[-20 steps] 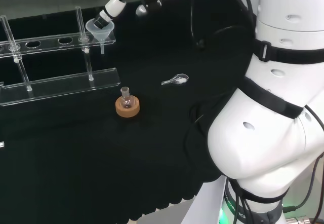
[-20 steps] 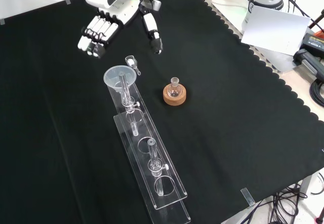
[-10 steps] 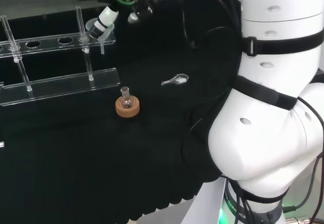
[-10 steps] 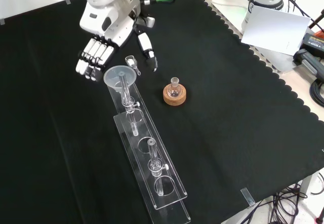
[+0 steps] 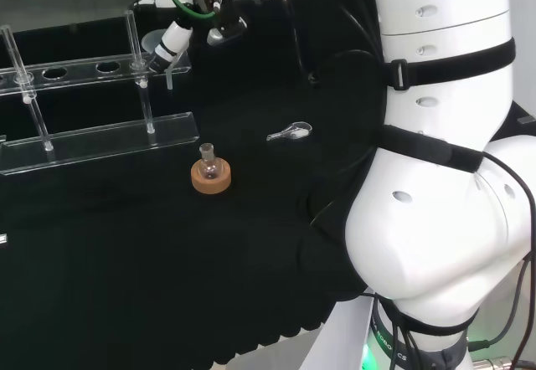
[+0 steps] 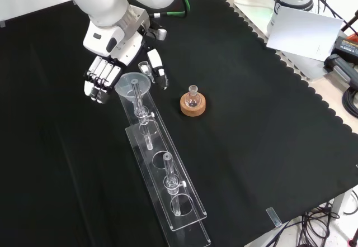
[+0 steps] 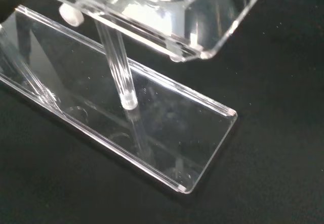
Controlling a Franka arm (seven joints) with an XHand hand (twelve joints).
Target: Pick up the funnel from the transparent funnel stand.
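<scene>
Funnel (image 6: 133, 83) sits between wide fingers (image 6: 99, 75) at 9 o'clock and thumb; closing off-centre could tip the stand (image 6: 184, 216).

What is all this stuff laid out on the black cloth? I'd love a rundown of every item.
funnel: one, clear, seated in the end hole of the stand, nearest the hand.
funnel stand: one, transparent, long rack with holes, left-centre of the front view.
small flask: one, clear glass, upright on the cork ring.
cork ring: one, tan, right of the stand in the front view.
small scoop: one, clear, lying on the cloth, right of the flask in the head view.
cloth: one, black, covering the bench.
hand: one, black and white, fingers open either side of the funnel.
</scene>
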